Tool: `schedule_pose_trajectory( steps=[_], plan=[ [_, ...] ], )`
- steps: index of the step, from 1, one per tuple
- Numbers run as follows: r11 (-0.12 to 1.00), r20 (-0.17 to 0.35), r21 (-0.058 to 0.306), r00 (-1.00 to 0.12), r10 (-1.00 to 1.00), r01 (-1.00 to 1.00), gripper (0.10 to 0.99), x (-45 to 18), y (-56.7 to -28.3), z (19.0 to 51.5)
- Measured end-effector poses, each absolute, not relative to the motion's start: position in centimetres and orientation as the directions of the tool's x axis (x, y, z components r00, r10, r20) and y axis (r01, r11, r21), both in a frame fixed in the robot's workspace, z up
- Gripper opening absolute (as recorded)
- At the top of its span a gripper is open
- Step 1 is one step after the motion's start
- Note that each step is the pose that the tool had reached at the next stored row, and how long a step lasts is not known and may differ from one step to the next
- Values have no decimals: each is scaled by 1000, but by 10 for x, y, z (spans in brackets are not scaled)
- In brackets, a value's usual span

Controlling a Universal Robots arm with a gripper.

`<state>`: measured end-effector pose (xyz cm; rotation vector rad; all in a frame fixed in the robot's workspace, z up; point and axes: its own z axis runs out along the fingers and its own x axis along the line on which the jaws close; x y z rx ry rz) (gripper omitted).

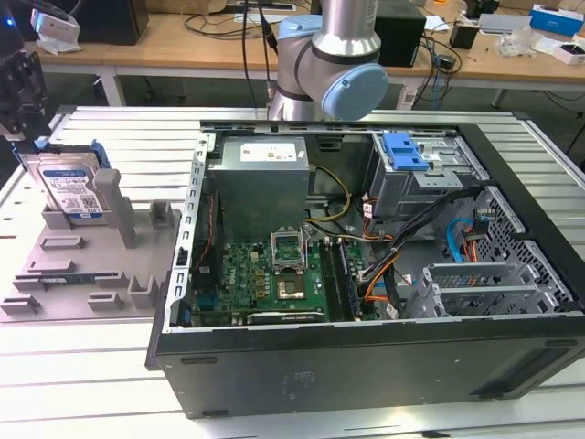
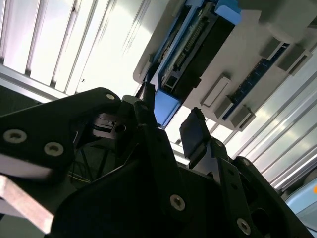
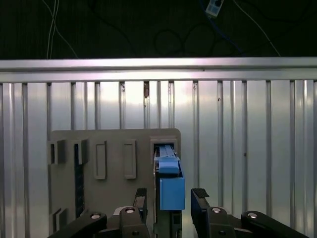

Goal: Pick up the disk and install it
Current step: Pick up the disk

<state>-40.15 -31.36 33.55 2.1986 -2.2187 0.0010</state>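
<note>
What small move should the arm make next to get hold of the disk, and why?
Probably lower slightly. The open fingers already flank the blue end of the disk, with gaps on both sides, but barely overlap it where it stands in the grey holder.

We record the disk (image 1: 71,187) standing on edge in the holder (image 1: 91,261) on the table (image 1: 91,389), at the exterior view's left of the open computer case (image 1: 366,366). The gripper (image 3: 171,196) straddles its end, fingers apart.
</note>
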Motion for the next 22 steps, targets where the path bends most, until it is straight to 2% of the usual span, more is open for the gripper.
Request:
schedule_pose_trajectory(
  steps=[22],
  plan=[
    [-6,13,29,7,-1000,-1000,482,-401,-313,313]
  ],
)
